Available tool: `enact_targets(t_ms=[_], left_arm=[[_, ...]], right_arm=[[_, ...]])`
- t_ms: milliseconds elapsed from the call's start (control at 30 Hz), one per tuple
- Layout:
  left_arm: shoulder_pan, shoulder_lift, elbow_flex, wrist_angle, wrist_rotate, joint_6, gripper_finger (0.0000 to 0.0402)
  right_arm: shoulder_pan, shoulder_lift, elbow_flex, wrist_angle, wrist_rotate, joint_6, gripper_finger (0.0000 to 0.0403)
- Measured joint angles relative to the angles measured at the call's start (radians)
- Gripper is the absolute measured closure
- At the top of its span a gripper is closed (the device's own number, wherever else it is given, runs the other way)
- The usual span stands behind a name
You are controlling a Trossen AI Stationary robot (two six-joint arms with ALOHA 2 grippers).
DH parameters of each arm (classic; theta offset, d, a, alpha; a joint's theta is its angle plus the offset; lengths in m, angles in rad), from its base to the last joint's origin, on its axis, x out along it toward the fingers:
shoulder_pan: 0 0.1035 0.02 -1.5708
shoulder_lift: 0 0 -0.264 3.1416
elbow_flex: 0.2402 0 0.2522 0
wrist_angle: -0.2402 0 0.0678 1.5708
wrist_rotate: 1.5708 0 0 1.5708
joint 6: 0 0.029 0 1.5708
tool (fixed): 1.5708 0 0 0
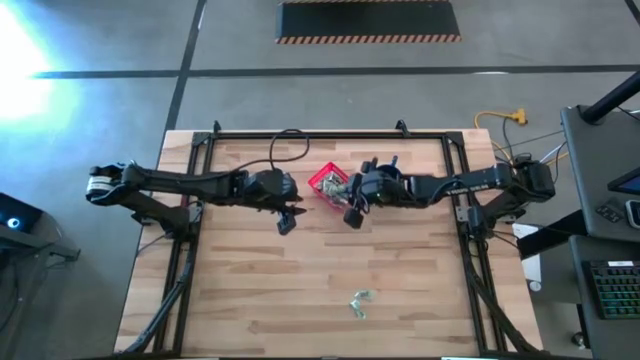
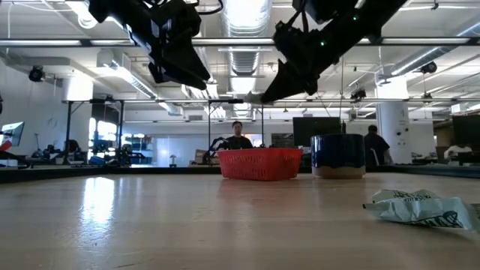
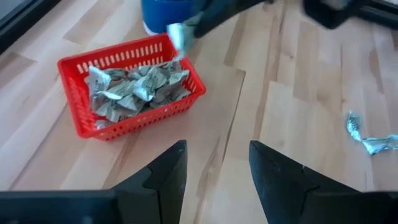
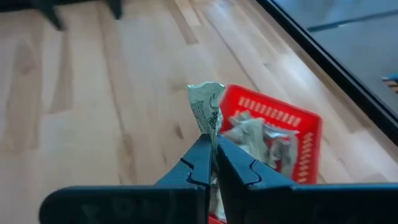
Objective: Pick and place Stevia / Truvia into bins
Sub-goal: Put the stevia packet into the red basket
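The red basket [image 1: 325, 183] stands at mid-table with several crumpled pale green and white sachets [image 3: 137, 87] inside. A dark blue mug [image 2: 337, 155] stands right beside it. My right gripper [image 4: 213, 140] hangs high over the table close to the basket [image 4: 292, 140], shut on one sachet [image 4: 207, 106]. My left gripper [image 3: 217, 152] hovers open and empty on the basket's left, above the table [image 1: 287, 222]. One loose sachet lies flat on the wood near the table's near edge. My right gripper pinches one end of the crumpled sachet [image 4: 210, 129] between its two fingertips. The fingers [image 2: 281, 82] come slanting down from the table's right side. The rest of the sachet sticks out past the fingertips, lifted clear of the table and the basket.
Bare wooden tabletop [image 1: 300, 290] spreads between the basket and the loose sachet [image 2: 420, 208]. A black frame [image 1: 330, 135] runs along the table's far edge and both sides. People stand in the room beyond the table [image 2: 238, 135].
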Motion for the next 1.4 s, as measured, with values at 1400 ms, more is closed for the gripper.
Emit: enact_targets(t_ms=[1400], left_arm=[[-0.001, 0.004, -0.011, 0.110, -0.005, -0.002, 0.0246]], right_arm=[[-0.172, 0.135, -0.020, 0.054, -0.091, 0.163, 0.0389]])
